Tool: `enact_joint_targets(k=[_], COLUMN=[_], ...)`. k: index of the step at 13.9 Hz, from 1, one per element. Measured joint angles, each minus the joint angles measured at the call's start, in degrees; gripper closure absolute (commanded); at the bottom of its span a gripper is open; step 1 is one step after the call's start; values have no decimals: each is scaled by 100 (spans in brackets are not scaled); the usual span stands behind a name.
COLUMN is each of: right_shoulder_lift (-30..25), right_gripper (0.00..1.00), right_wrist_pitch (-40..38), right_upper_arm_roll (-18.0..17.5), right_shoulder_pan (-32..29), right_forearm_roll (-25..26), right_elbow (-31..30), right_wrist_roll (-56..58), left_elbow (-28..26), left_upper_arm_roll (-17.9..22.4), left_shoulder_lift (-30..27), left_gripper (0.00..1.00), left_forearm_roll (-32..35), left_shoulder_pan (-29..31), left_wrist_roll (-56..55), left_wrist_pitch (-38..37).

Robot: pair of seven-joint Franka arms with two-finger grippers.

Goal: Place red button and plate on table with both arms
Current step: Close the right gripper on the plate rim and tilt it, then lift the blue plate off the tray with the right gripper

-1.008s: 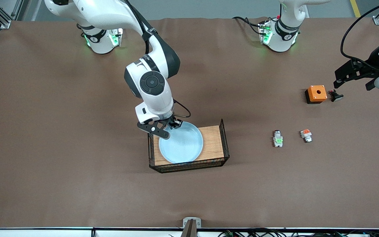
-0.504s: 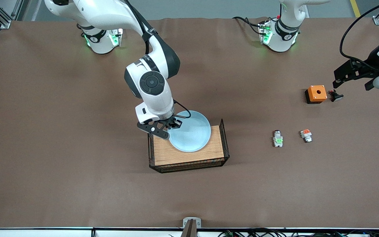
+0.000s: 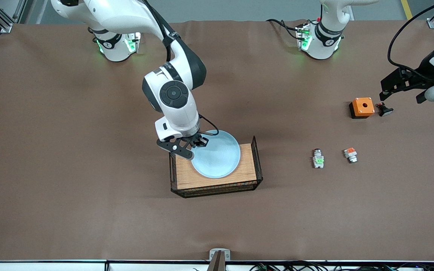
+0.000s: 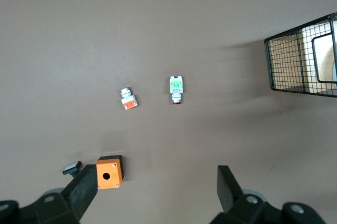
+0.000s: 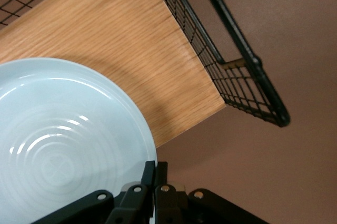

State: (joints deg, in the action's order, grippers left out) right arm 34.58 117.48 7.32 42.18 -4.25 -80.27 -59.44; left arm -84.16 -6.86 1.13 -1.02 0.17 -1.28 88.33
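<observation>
**Now the plate is pinched at its rim, over the board**

Here the right gripper (image 3: 198, 145) is in the middle of the front view, just above the centre of the frame. Its two fingers are pressed together on the rim of the plate (image 3: 217, 156), and the right wrist view shows the same: the black fingertips of the right gripper (image 5: 154, 182) clamp the pale blue edge at the bottom of that frame. The plate lies over the wooden board (image 3: 187, 178) in its black wire frame (image 3: 256, 158), and part of the plate reaches over the board's edge that is higher in the front view. The plate throws a shadow on the wood (image 5: 131, 39).

The red button (image 3: 318, 160), which has a green centre, lies on the table (image 3: 89, 188) toward the left arm's end, at about the same height in the frame as the board. Nothing touches it. Just beside it lies a similar part with an orange-red centre (image 3: 350, 154). Higher in the frame stand an orange box (image 3: 362, 107) and a small black button (image 3: 384, 110), close together.

The left gripper (image 3: 384, 92) hangs over the table near the orange box, at the right edge of the frame. Its fingers are spread wide and hold nothing; in the left wrist view the left gripper (image 4: 156, 182) shows both fingers far apart, with the red button (image 4: 176, 87) in the middle of the frame.
</observation>
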Motion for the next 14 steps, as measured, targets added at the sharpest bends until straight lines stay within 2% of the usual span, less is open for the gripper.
enact_joint_targets(k=[14], right_shoulder_lift=[0], right_gripper=[100], right_wrist_pitch=[-159], right_upper_arm_roll=[59], right_shoulder_pan=[-9], right_forearm_roll=[-15], right_elbow=[234], right_wrist_roll=[-10], left_elbow=[-42], left_upper_arm_roll=[-111], left_shoulder_lift=[0], left_gripper=[0], left_forearm_roll=[138], left_shoulder_pan=[-3], left_wrist_roll=[0], left_wrist_pitch=[-93])
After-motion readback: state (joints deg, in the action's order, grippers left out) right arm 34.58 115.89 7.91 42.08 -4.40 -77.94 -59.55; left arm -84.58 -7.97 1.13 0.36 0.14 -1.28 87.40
